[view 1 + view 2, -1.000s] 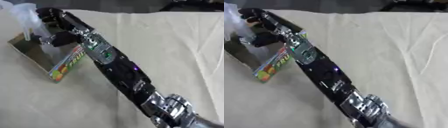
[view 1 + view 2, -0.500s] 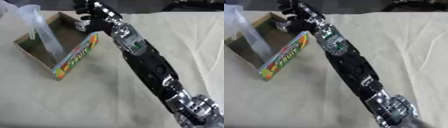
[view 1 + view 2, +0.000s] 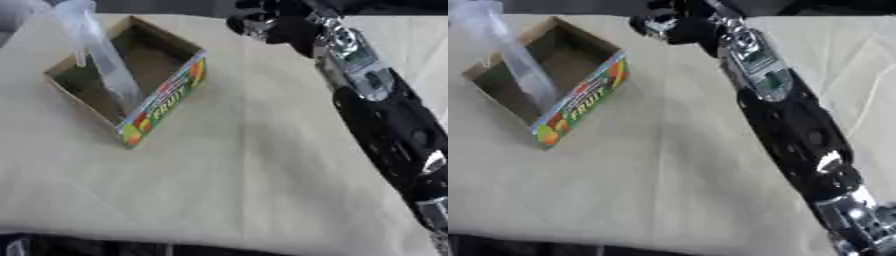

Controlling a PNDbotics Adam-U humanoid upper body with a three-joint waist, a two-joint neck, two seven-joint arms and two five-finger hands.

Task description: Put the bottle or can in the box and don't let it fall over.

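One clear plastic bottle (image 3: 98, 55) is seen in the left eye view standing inside the open cardboard box (image 3: 168, 97) with fruit print, near the box's front wall, leaning slightly as pictured; the box rests on a cream cloth (image 3: 236, 170). In the right eye view the right hand (image 3: 662, 22) is seen beyond the box's far right corner, apart from box and bottle, holding nothing; whether its fingers are spread or curled cannot be told.

The box (image 3: 131, 82) looks like matt brown cardboard inside, with a glossy printed paper face outside. In it stands a clear, smooth plastic bottle (image 3: 98, 60). Around the box lies a matt, creased cream cloth (image 3: 236, 170). Beyond the box, the right hand (image 3: 262, 22) is shiny black plastic with bright silver metal.
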